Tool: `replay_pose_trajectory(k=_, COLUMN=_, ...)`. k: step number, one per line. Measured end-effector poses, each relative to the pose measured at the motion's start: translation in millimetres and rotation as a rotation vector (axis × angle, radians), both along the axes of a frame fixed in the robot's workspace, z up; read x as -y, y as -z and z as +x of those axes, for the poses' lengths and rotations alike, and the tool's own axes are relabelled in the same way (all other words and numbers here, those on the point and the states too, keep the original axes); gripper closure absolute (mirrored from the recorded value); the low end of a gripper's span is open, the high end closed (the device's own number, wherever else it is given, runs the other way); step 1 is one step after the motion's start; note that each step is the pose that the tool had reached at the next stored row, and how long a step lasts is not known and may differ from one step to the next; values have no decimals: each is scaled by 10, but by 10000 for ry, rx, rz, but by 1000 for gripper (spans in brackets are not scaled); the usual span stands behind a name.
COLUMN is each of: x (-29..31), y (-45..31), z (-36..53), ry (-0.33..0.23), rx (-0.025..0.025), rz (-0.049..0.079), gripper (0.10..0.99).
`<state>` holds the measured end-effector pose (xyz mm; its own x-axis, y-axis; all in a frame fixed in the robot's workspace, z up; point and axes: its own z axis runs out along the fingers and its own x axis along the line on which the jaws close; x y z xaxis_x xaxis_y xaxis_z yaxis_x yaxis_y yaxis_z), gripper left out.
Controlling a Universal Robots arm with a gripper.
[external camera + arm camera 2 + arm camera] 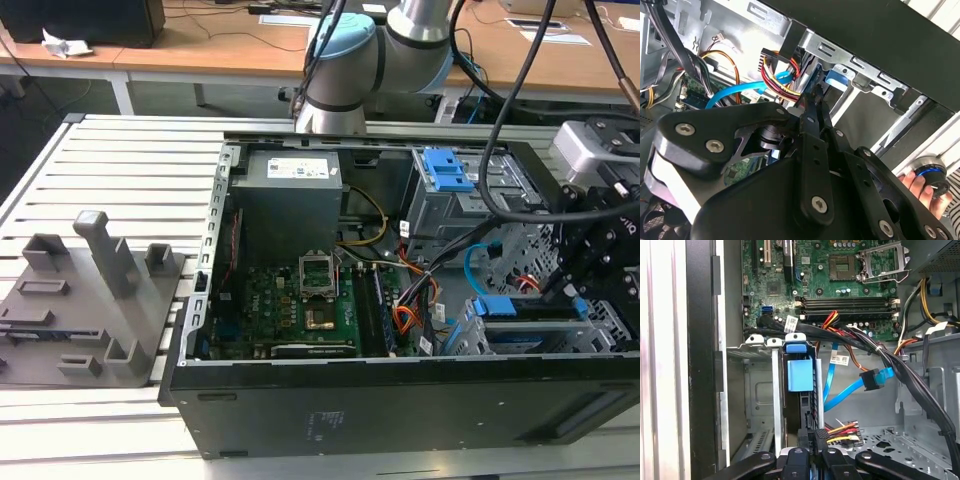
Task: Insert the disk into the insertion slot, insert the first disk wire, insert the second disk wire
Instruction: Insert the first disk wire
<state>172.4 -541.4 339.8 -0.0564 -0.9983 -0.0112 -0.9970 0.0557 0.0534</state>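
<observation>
The disk, in its bright blue carrier, sits inside the insertion slot, a low grey cage at the case's front corner. My gripper hovers just off the disk's end, shut on the small dark plug of the first disk wire, whose red, orange and black strands trail away. In the second wrist view the gripper has its fingers close together beside that wire bundle. The second disk wire, light blue, hangs loose with its dark plug free; the same wire curves in a loop.
The motherboard lies beyond the cage. A thick black cable bundle crosses nearby. A taller cage with a blue clip stands behind. A person's hand rests outside the case wall. A grey fixture plate lies at the exterior view's left.
</observation>
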Motion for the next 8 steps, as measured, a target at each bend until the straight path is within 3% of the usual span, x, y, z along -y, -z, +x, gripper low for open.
replay_pose_trajectory(k=7, x=-1, y=41, z=0, ry=0, rx=-2, rz=12, gripper=914)
replay_pose_trajectory(k=8, x=0, y=21, z=0, ry=0, rx=-1, rz=1, gripper=851)
